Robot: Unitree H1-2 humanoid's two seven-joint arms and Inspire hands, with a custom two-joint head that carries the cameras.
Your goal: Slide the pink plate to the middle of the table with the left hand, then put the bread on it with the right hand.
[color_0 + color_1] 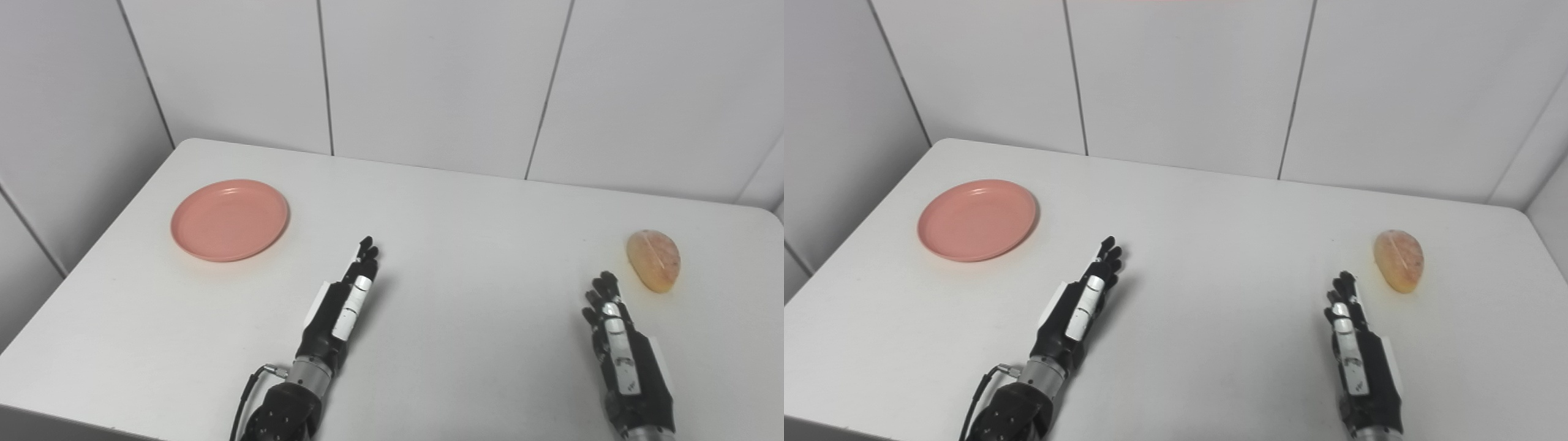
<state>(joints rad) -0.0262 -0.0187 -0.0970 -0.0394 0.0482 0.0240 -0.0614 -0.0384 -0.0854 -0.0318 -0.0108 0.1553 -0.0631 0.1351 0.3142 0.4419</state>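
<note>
An empty pink plate lies on the white table toward its left side. A golden bread roll rests at the right side. My left hand hovers near the table's front centre, fingers stretched out straight and close together, open, well to the right of and nearer than the plate. My right hand is open too, fingers extended, its tips a short way to the near left of the bread and not touching it. Neither hand holds anything.
White panelled walls close in behind and to the left of the table. The table's left edge runs diagonally just past the plate, and its right edge lies beyond the bread.
</note>
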